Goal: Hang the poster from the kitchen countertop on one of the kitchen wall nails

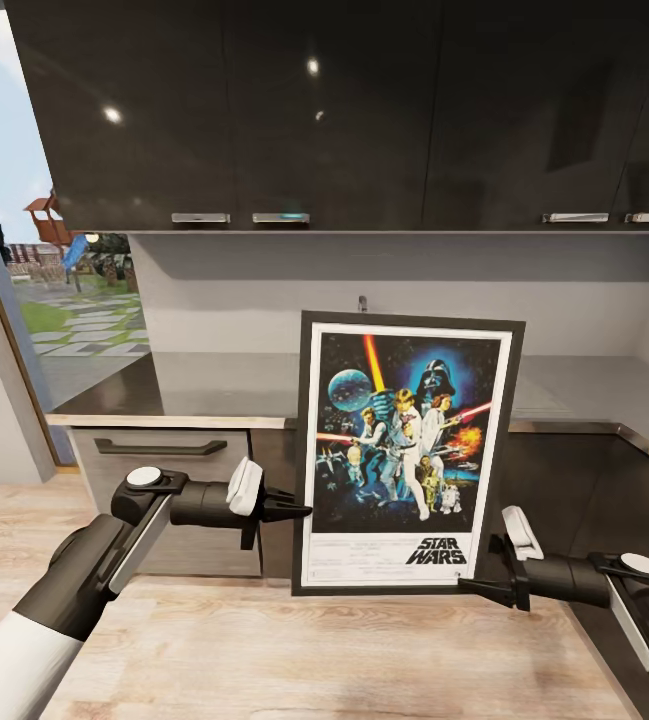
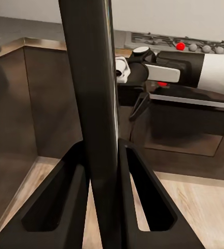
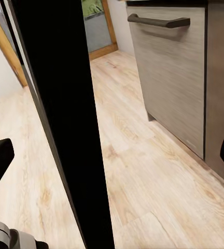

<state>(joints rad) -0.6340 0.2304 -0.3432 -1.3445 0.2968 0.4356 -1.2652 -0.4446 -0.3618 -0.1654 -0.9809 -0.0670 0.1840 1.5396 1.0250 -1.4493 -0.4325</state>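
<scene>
Poster point(image 1: 407, 455) held upright, slightly tilted, off the worktop point(image 1: 204, 385), over open floor near the cabinets. Left fingers point(image 2: 65, 207) clamp its left edge; right fingers point(image 1: 484, 588) at bottom-right corner, spread wide, right gripper lower.

Only one text can be read. The words "STAR WARS" are printed in bold black letters, in two lines, on the white band at the bottom right of the poster point(image 1: 404, 455), as seen in the head view. To the left of this logo, several lines of very small print are found on the same white band, but they are too fine to be read. No other label, brand, number or sign can be made out in the wrist views.
</scene>
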